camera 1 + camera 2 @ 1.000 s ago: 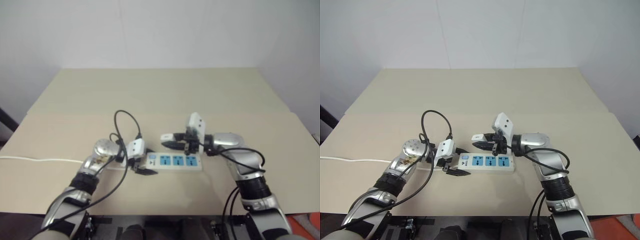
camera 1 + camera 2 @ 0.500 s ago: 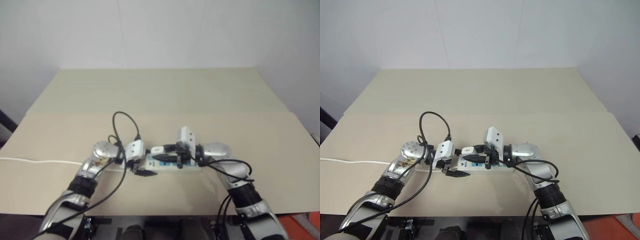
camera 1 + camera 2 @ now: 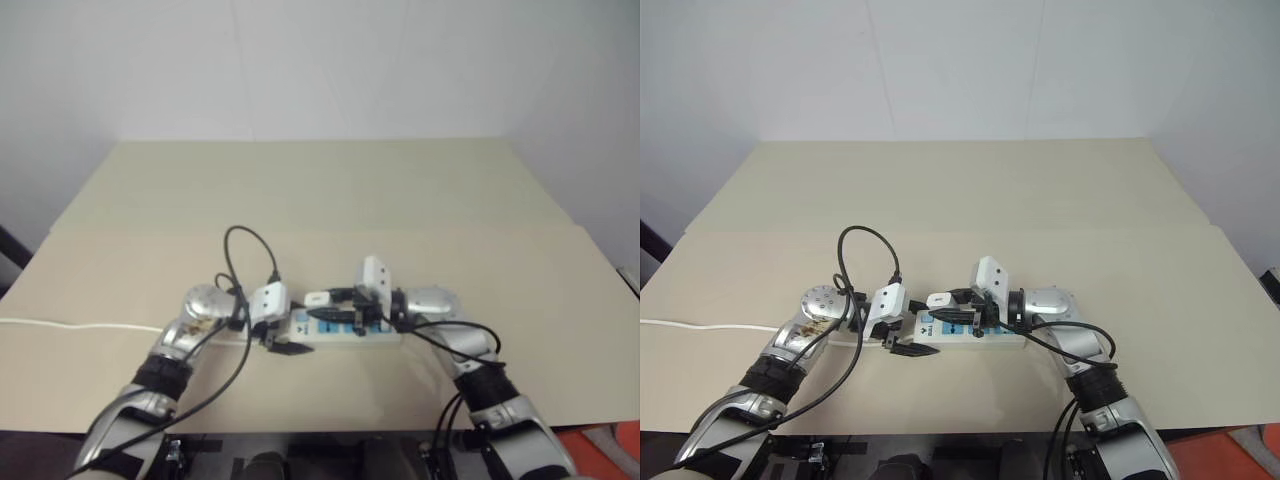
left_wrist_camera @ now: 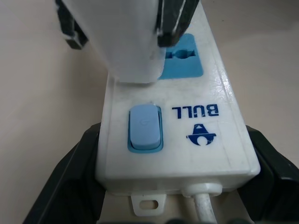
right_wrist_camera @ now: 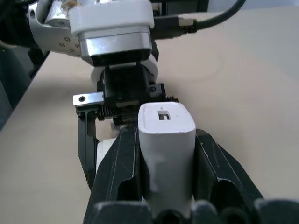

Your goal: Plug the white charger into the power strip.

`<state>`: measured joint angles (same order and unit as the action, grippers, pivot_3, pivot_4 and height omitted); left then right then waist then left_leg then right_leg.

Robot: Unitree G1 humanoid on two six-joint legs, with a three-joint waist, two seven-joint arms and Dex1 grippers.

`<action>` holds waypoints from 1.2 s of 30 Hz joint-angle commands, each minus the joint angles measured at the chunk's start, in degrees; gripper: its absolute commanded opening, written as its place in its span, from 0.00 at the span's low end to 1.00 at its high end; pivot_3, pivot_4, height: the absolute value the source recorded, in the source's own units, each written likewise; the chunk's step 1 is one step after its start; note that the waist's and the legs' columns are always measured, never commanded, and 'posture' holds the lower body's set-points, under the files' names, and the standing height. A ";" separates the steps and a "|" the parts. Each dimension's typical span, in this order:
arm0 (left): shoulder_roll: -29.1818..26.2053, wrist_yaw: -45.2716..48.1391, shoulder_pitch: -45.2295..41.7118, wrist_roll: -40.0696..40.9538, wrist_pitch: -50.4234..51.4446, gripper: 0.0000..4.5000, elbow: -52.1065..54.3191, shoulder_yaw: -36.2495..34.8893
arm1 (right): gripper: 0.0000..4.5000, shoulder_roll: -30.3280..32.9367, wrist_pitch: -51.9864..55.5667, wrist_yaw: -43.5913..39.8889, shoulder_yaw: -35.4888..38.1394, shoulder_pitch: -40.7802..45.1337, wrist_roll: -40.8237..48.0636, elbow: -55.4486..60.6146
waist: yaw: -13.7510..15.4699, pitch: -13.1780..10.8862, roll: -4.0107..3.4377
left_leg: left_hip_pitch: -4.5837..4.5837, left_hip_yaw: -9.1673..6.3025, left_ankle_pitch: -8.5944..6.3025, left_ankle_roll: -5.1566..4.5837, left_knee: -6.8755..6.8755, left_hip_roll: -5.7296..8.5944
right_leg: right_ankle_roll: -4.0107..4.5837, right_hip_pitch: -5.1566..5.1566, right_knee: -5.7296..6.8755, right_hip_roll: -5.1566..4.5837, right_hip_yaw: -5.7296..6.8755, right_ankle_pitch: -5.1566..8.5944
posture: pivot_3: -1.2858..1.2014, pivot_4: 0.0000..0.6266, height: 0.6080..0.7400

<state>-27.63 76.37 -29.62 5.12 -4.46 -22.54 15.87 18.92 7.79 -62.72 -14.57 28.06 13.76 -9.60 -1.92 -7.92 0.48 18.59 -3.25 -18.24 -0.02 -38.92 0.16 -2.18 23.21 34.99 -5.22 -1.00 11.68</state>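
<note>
Now, with left jaws (image 4: pixel 149 205) clamped on the switch end of the long flat white three-socket power strip (image 3: pixel 985 338) on the beige tabletop (image 3: pixel 1040 200), and right jaws (image 5: pixel 163 158) clamped round the small white rounded-cube charger (image 5: pixel 166 140) hovering just over its first blue socket (image 4: pixel 184 63), square up, press straight down.

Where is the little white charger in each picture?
Left eye view: the white charger sits above the power strip's left end.
Right eye view: the same spot.
Left wrist view: the white block above the blue switch.
Right wrist view: centre, between the right end effector's black fingers.
Shared landmark: the power strip.
</note>
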 commanded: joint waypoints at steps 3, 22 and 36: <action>-1.31 1.08 1.44 -0.84 0.90 0.74 0.52 1.61 | 0.26 4.89 -1.57 0.90 1.64 -3.04 -2.99 -6.14 | 0.42 0.01 0.02 | -0.19 0.00 0.00 0.00 0.01 0.00 | 0.00 -0.20 -0.02 0.00 0.00 0.03 | 0.52 0.24 1.00; -3.67 -0.28 2.63 0.23 1.43 0.74 1.17 1.22 | 0.26 12.92 -4.39 -1.19 3.05 -3.23 -1.57 -16.55 | 1.22 0.20 0.29 | -0.31 0.00 -0.01 -0.01 0.01 0.00 | 0.03 -0.32 -0.09 -0.01 -0.01 0.07 | 0.52 0.24 1.00; -4.10 -0.47 2.63 0.32 1.54 0.74 1.45 1.43 | 0.26 9.38 -6.04 -2.94 -1.97 1.20 -2.18 -14.44 | 0.98 0.22 0.33 | -0.45 -0.01 -0.04 -0.05 0.02 -0.02 | 0.08 -0.41 -0.12 -0.01 -0.01 0.21 | 0.52 0.24 1.00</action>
<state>-28.15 73.59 -28.40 6.52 -3.25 -20.87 17.71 24.42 -1.02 -67.63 -17.62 30.46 17.18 -17.67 -0.94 -7.71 0.81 18.13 -3.27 -18.28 -0.07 -38.89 0.13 -2.09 22.82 34.88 -5.21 -1.01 11.90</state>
